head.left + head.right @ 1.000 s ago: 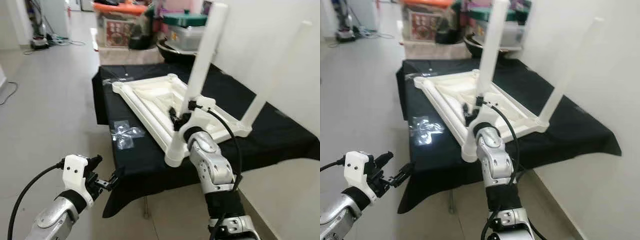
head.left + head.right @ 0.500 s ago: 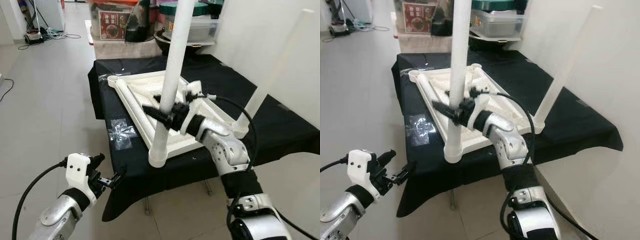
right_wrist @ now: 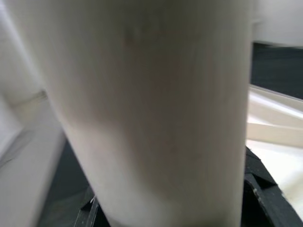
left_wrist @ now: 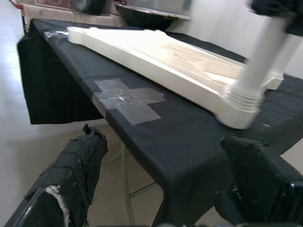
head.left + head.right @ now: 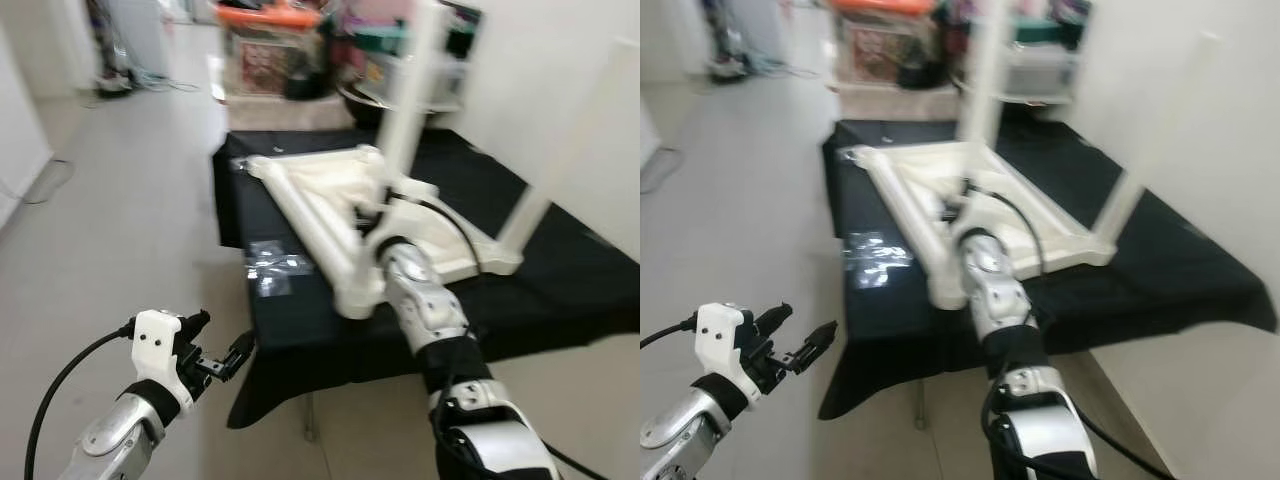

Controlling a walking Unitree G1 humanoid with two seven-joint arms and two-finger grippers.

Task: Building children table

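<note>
Cross-threading looks the main hazard as the right pincer [image 5: 378, 215] clasps a white table leg [image 5: 408, 95] that rises at a slant from the near corner socket [image 5: 357, 297] of the upturned children's table frame [image 5: 330, 205]. The frame lies flat on a black-draped tabletop [image 5: 560, 290], and a second leg [image 5: 570, 150] already stands at its far right corner. The right wrist view shows the leg pinched between the black fingers [image 3: 258, 189]. If the leg is turned while it leans, the threads could bind, or the light frame could skid across the cloth toward the edge. The left pincer [image 5: 222, 362] hangs spread and empty below the tabletop edge, well apart from the frame, so nothing steadies it. A cross of clear tape is stuck to the cloth just beside the frame.
</note>
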